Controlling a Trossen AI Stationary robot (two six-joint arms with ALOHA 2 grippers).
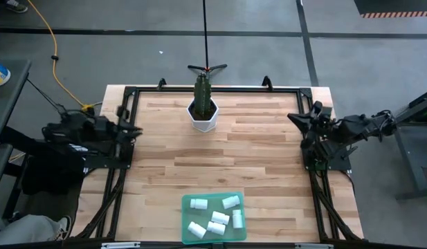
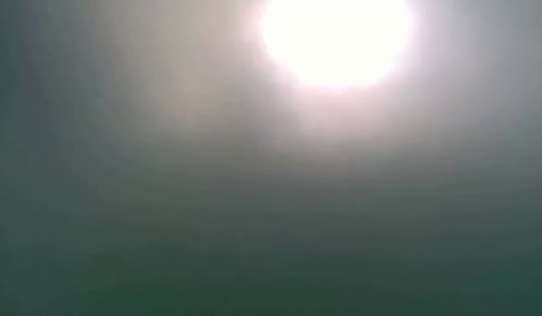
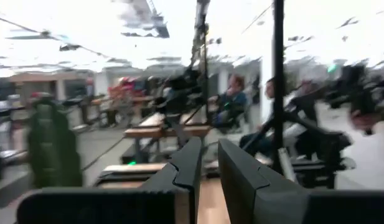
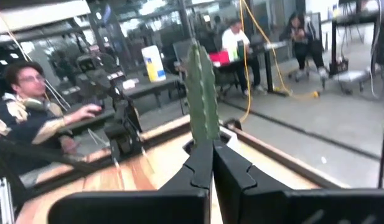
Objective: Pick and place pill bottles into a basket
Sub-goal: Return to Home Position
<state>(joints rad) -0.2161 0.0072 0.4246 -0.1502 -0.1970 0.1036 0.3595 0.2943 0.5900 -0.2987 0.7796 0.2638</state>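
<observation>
The basket (image 1: 185, 223), a shallow green tray, sits at the table's near edge, about midway. Several white pill bottles (image 1: 221, 217) lie on their sides inside it. My left gripper (image 1: 133, 130) hangs over the table's left edge, far from the basket. Its fingers (image 3: 190, 165) stand close together with nothing between them. My right gripper (image 1: 296, 119) is drawn back over the right edge. Its fingers (image 4: 201, 165) are shut and empty, pointing level toward the cactus. The low view shows only glare.
A white hexagonal pot (image 1: 203, 119) with a green cactus (image 4: 203, 93) stands at the table's far middle. Black frame rails (image 1: 123, 166) run along the left and right edges. Bare wood (image 1: 220, 159) lies between the pot and the basket. A person (image 4: 23, 112) sits beyond the table.
</observation>
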